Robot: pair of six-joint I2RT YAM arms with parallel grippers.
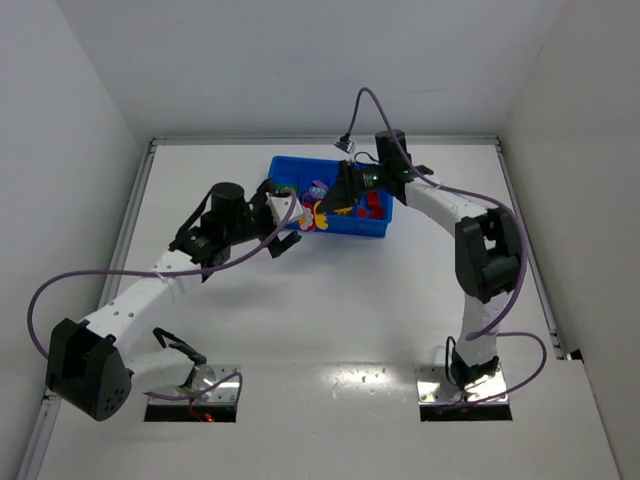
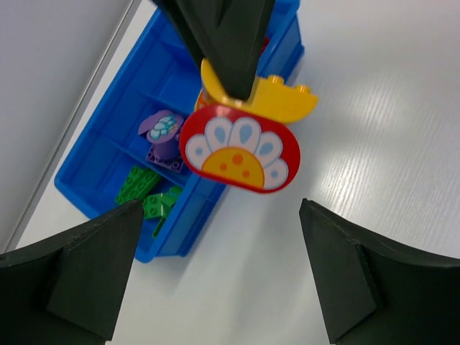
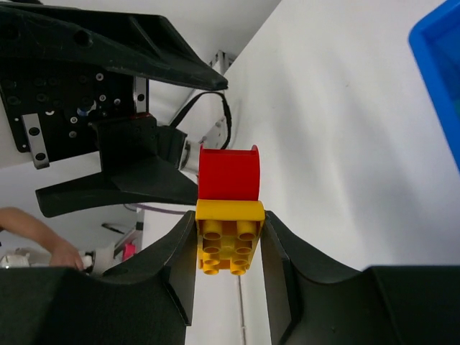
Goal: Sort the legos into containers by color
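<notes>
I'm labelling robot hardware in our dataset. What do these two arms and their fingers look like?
Both the left arm and right arm have white links joined by bulky black joint housings. A purple-grey cable loops loosely along each. The fingers are matte black, broad and wedge-shaped, tapering to the tips. Each base sits on a shiny metal plate.

Tray [image 2: 83,188]: bright blue.
Red brick [image 2: 239,151]: red rim, white petals, orange-yellow dotted centre.
Yellow brick [image 2: 286,100]: plain yellow, at the red one's 12 o'clock.
Purple brick [image 2: 164,142]: purple, pale teal print.
Green bricks [image 2: 140,187]: green.
Worktop [image 2: 381,144]: white.
</notes>
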